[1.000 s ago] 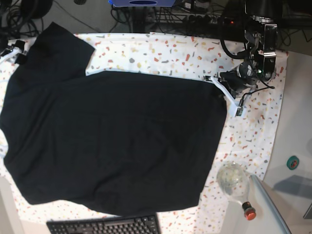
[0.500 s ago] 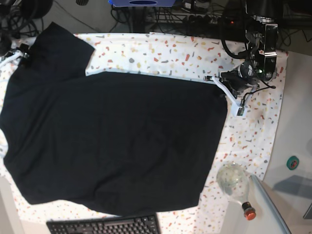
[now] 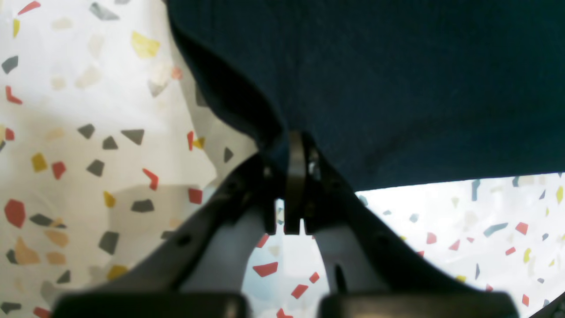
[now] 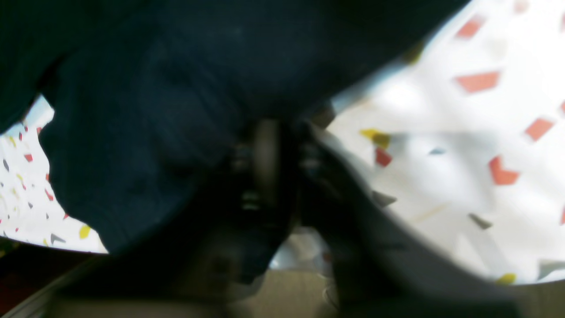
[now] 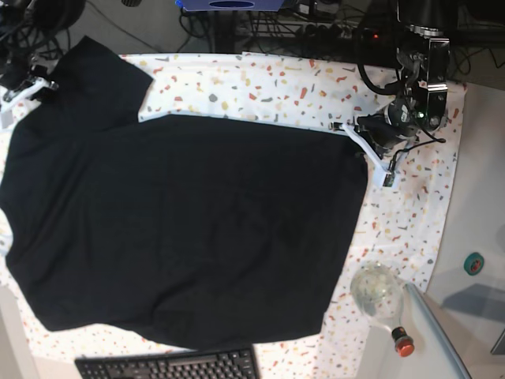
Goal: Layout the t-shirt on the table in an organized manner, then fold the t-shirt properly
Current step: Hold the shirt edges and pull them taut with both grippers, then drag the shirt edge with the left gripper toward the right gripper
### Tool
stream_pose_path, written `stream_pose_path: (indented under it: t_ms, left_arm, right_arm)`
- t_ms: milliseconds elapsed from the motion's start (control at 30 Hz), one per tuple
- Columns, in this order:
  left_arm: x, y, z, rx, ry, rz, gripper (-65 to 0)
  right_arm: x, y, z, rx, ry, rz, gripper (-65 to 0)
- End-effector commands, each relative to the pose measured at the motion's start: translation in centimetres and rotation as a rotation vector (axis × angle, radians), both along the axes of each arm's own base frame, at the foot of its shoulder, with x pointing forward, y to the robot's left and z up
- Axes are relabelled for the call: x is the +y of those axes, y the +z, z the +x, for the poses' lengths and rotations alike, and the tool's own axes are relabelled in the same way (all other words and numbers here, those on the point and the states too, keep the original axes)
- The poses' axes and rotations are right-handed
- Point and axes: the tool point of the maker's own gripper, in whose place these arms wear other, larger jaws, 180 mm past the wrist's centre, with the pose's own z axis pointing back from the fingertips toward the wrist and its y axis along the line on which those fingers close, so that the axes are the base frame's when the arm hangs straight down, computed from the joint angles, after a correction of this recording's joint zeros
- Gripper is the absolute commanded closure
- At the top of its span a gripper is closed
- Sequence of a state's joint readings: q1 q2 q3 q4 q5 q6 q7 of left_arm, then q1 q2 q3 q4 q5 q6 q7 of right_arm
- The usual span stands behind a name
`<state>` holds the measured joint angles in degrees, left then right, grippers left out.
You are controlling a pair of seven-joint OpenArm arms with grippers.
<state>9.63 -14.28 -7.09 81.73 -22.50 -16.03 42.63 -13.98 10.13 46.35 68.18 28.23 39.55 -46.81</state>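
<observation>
Table (image 5: pixel 268 79): I am seeing it carrying the t-shirt (image 5: pixel 189 229), spread nearly flat. Right gripper (image 4: pixel 269 154), far left: jaws just snapped closed on the shoulder edge, so I am judging stretching next. Left gripper (image 3: pixel 295 176): pinching the far-right hem corner.

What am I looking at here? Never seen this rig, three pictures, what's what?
A robot with two arms, each ending in a pincer. The base view looks down on a speckled table with a black t-shirt spread flat. The other two pictures come from cameras on the wrists. The left pincer is shut on the t-shirt's edge; in the base view it sits on the right side. The right pincer is shut at the cloth by the sleeve, though that picture is blurred. A keyboard and a glass bottle lie near the edge.
</observation>
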Motion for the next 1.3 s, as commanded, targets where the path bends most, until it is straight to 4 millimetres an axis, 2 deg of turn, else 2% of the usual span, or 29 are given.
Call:
stream_pose_path:
  t_ms: [0,133,233,300,400,500,633,733,800,1000,1100,1267]
  left_arm:
    - [0.3,0.9,0.8,-0.041,0.000,0.003,0.0]
    - [0.3,0.6,0.1,-0.028,0.000,0.003,0.0]
    - [0.7,0.6,-0.6,-0.025,0.016,0.005,0.0]
    - [2.2,1.2,-0.9,-0.041,0.066,0.012,0.0]
    - [4.0,2.9,-0.6,-0.094,0.132,0.021,0.0]
    - [5.4,3.7,-1.8,-0.111,0.183,0.037,0.0]
    - [4.7,3.6,-3.7,-0.094,0.184,0.034,0.0]
    - [3.8,3.3,-4.6,-0.080,0.187,0.018,0.0]
    - [3.4,3.4,-5.2,-0.076,0.187,0.011,0.0]
    - [2.8,6.1,-3.6,-0.159,0.160,0.022,0.0]
    - [1.9,7.1,-1.4,-0.195,0.134,0.010,0.0]
    - [1.0,7.5,1.5,-0.164,0.123,-0.015,0.0]
  right_arm:
    - [-1.4,0.7,-0.2,-0.001,-0.004,-0.031,0.0]
    - [-2.5,1.2,-1.2,-0.010,-0.060,-0.051,0.0]
    - [-2.4,2.2,-2.2,-0.016,-0.041,-0.091,0.0]
    - [-2.5,3.1,-2.5,-0.022,-0.019,-0.125,0.0]
    - [-1.4,3.9,-2.5,-0.037,0.019,-0.144,0.0]
    - [-0.7,4.4,-2.7,-0.032,0.058,-0.158,0.0]
    - [0.9,5.0,-3.1,-0.003,0.090,-0.157,0.0]
    - [1.9,6.4,-2.8,-0.015,0.116,-0.183,0.0]
    - [2.3,7.1,-3.4,0.007,0.139,-0.200,0.0]
    - [3.4,9.2,-2.9,0.016,0.185,-0.244,0.0]
    - [3.2,9.7,-1.2,-0.004,0.186,-0.251,0.0]
    - [1.5,11.3,2.1,-0.023,0.153,-0.280,0.0]
